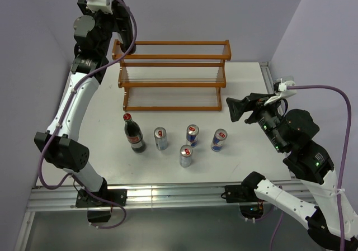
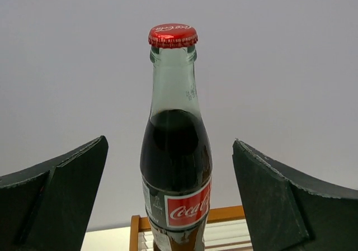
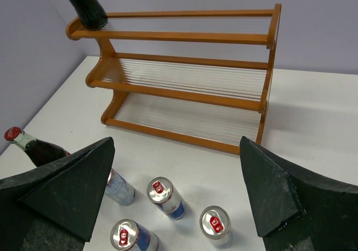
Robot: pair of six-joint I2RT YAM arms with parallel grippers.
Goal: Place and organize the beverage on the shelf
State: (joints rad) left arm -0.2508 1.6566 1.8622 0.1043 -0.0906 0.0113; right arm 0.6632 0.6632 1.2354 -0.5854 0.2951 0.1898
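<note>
left end effector spread wide around cola bottle (gaps either side), right end effector spread wide, holding nothing

reddish-brown shelf, dark cola bottle with red cap, blue-and-silver cans

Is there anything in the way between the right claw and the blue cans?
No, nothing visible is. The right claw hangs open above bare table, and the nearest can stands in the open just beside it. The other cans and the bottle are farther left.
</note>
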